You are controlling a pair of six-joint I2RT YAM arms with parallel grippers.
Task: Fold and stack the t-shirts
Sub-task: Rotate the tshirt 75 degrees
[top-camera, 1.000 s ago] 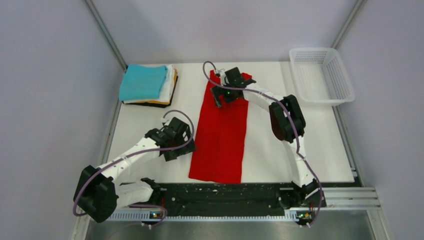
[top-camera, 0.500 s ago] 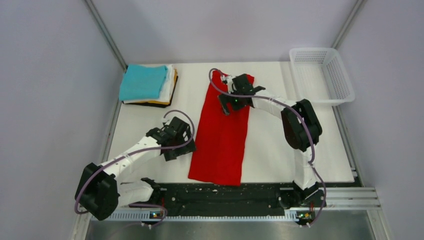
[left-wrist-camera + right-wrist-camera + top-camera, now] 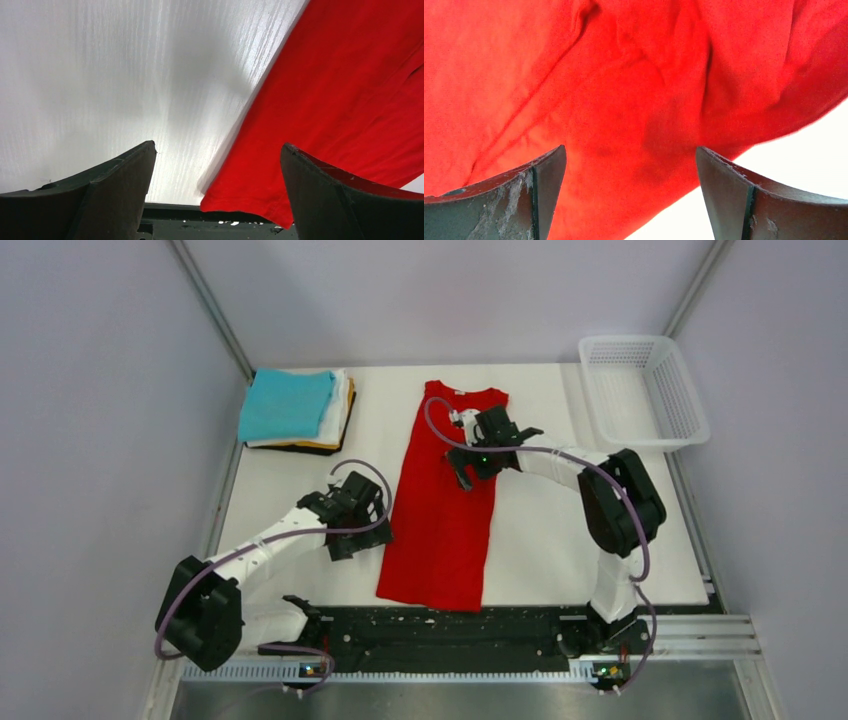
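The red t-shirt [image 3: 445, 510] lies flat in a long narrow strip down the middle of the table, collar at the far end. My right gripper [image 3: 462, 462] is open and empty over its upper part; the right wrist view shows wrinkled red cloth [image 3: 614, 90] under the jaws. My left gripper [image 3: 368, 532] is open and empty beside the shirt's left edge; the left wrist view shows the shirt's hem corner [image 3: 310, 140] between the fingers. A stack of folded shirts [image 3: 296, 410], teal on top, with white, yellow-orange and dark below, sits at the far left.
A white mesh basket [image 3: 642, 390] stands at the far right corner. The black rail [image 3: 450, 625] runs along the table's near edge. Grey walls close in the left, right and back sides.
My right gripper has moved from the shirt's collar end toward me and to the right, leaving the collar uncovered. The left arm has barely moved.
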